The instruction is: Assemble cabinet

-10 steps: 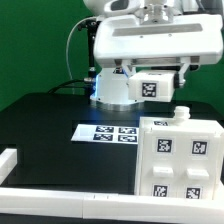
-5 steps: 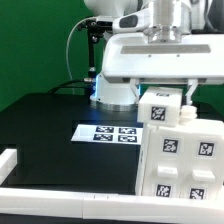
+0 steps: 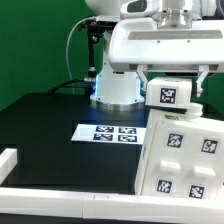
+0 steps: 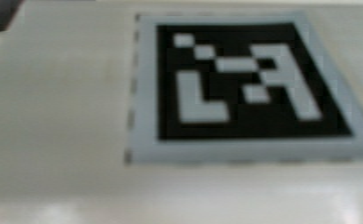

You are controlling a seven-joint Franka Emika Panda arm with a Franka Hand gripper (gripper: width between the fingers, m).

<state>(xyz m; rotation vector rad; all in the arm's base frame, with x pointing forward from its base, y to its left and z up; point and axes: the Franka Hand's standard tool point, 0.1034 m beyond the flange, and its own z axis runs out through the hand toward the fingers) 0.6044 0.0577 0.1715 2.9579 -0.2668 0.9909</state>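
The gripper (image 3: 172, 90) appears, as far as the exterior view shows, clamped on a small white tagged block (image 3: 170, 97) that meets the top of the cabinet (image 3: 178, 155). The cabinet stands on the black table (image 3: 50, 120) at the exterior view's right, just beside the marker board (image 3: 108, 131). The danger is tipping: a sideways push from the arm could topple the leaning cabinet or jam the block askew. The cabinet's tagged face points toward the camera, and its long axis rises from the table, leaning toward that view's right.

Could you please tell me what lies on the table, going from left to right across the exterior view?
White border rail → marker board → cabinet.
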